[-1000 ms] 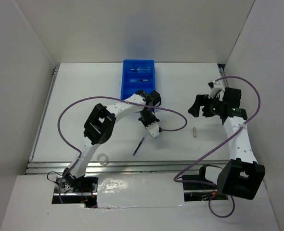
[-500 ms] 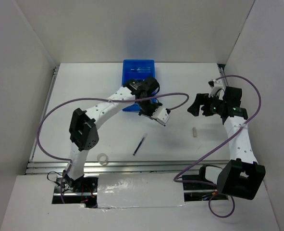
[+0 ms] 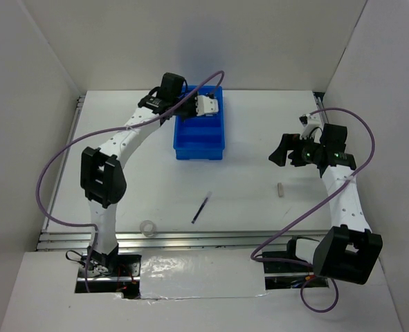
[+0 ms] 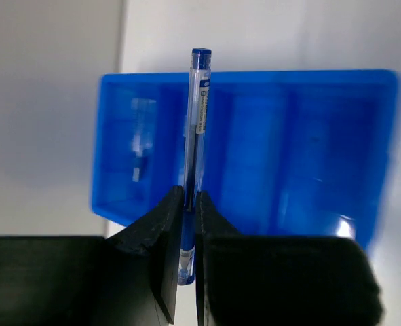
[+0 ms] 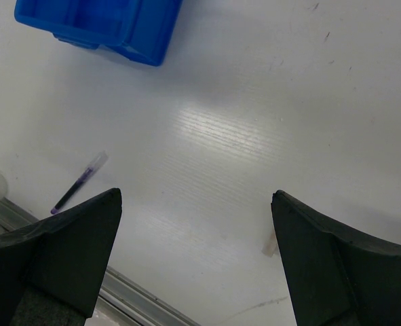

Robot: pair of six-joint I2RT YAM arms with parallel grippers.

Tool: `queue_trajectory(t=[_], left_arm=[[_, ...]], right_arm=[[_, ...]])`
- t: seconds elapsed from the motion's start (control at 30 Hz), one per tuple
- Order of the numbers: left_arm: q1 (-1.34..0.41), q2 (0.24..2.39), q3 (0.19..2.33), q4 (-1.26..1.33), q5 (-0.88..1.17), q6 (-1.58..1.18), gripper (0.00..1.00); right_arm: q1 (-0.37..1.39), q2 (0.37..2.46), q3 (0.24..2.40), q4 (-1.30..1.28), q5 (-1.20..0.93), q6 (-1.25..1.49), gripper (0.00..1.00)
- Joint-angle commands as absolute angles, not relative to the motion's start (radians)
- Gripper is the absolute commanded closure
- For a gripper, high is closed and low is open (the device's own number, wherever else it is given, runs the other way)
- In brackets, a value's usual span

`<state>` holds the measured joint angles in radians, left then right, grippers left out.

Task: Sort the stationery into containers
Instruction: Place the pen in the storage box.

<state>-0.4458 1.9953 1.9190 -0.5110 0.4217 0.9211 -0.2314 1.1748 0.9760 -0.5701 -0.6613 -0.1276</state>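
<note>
Left gripper (image 3: 207,106) has swung from the near side of the tray (image 3: 199,144) to over its far end, jaws clamped on a blue pen (image 4: 199,115) above the compartments, so release looks next; right gripper (image 5: 195,195) sits wide open, empty, right of the tray.

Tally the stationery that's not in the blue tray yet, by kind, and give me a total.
Pens: 2, the table pen and the held pen in the left gripper
Tape ring: 1
Eraser stub: 1
Total: 4
</note>
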Motion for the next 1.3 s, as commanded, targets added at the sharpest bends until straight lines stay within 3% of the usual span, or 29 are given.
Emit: queue_trajectory(t=[0.0, 0.13, 0.63, 1.17, 1.27], left_arm=[[-0.445, 2.092, 2.030, -0.267, 0.361, 0.991, 0.90], [-0.413, 2.270, 2.184, -0.238, 0.362, 1.029, 0.91], [-0.403, 2.417, 2.177, -0.136, 0.359, 1.206, 0.92], [-0.387, 2.531, 2.250, -0.147, 0.295, 1.235, 0.86], [-0.383, 2.528, 2.240, -0.146, 0.284, 1.226, 0.77]], right_arm=[[-0.219, 1.177, 1.016, -0.542, -0.650, -0.121, 0.03], [-0.215, 1.189, 1.009, -0.540, -0.643, -0.115, 0.03], [-0.212, 1.218, 1.014, -0.538, -0.626, -0.123, 0.03], [-0.210, 1.226, 1.017, -0.543, -0.623, -0.120, 0.04], [-0.209, 1.226, 1.017, -0.543, -0.623, -0.120, 0.03]])
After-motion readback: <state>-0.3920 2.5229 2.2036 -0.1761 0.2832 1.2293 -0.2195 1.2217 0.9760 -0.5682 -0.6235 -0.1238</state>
